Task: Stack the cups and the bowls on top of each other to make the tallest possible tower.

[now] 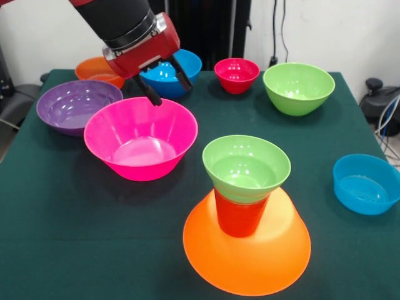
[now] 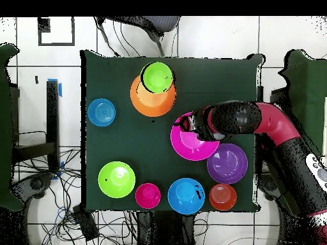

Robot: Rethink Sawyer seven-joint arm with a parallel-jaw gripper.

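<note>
The jaws (image 1: 167, 89) stand apart well above the near right side of the pink bowl (image 1: 140, 139). It looks light, stiff and slippery; pinching its thin rim seems best.

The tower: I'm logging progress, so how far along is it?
Done: an orange bowl rim down, a red cup on it, a green bowl on top. In hand: nothing; the open claw hangs over the pink bowl's near right side. Left: pink, purple and the other bowls on the table.
</note>
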